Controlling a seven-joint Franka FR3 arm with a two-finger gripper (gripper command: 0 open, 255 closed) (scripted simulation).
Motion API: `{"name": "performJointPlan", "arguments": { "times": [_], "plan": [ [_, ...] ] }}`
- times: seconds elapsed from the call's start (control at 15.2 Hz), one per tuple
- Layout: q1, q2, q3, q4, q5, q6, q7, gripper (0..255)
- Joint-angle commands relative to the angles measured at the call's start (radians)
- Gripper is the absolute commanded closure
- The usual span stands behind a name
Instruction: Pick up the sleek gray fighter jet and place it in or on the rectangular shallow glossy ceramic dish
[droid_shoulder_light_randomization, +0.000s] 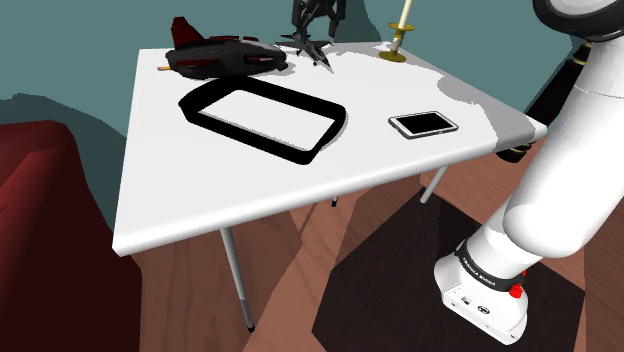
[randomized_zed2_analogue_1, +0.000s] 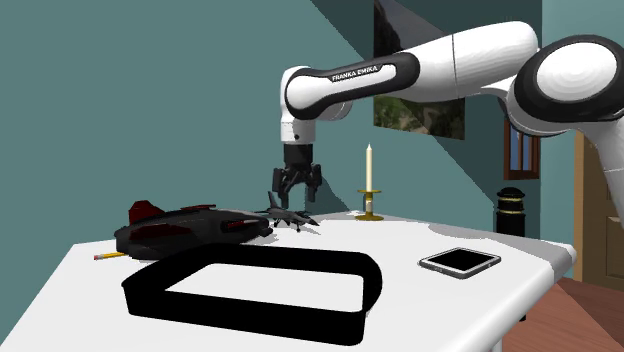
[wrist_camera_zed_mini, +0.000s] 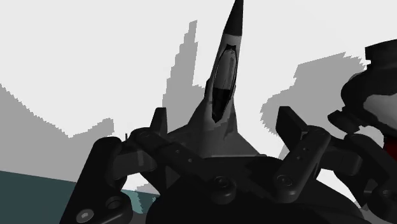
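The dark grey fighter jet (droid_shoulder_light_randomization: 316, 46) (randomized_zed2_analogue_1: 291, 217) (wrist_camera_zed_mini: 224, 89) rests on the white table (droid_shoulder_light_randomization: 180, 200) at its far side. My gripper (droid_shoulder_light_randomization: 318, 26) (randomized_zed2_analogue_1: 298, 190) (wrist_camera_zed_mini: 222, 121) hangs straight over it, open, fingers spread on either side of the fuselage. In the wrist view the fingertips (wrist_camera_zed_mini: 159, 119) flank the jet's rear body behind the cockpit, and I cannot tell whether they touch it. The rectangular dish (droid_shoulder_light_randomization: 300, 152) (randomized_zed2_analogue_1: 250, 300), black-walled with a white floor, lies mid-table, nearer than the jet.
A dark red-and-black spacecraft model (droid_shoulder_light_randomization: 220, 55) (randomized_zed2_analogue_1: 190, 230) sits close beside the jet, a yellow pencil (randomized_zed2_analogue_1: 108, 256) at its end. A candle on a brass holder (droid_shoulder_light_randomization: 400, 40) (randomized_zed2_analogue_1: 369, 190) stands on the jet's other side. A phone (droid_shoulder_light_randomization: 423, 124) (randomized_zed2_analogue_1: 459, 262) lies near the table edge.
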Motion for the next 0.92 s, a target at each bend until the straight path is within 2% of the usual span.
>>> {"name": "performJointPlan", "arguments": {
  "times": [0.0, 0.46, 0.86],
  "plan": [
    [-0.002, 0.039, -0.004, 0.043, -0.003, -0.002, -0.001, 0],
    [-0.010, 0.038, -0.007, -0.047, -0.004, 0.087, 0.002, 0],
    [-0.010, 0.038, -0.007, -0.047, -0.004, 0.087, 0.002, 0]
  ]
}}
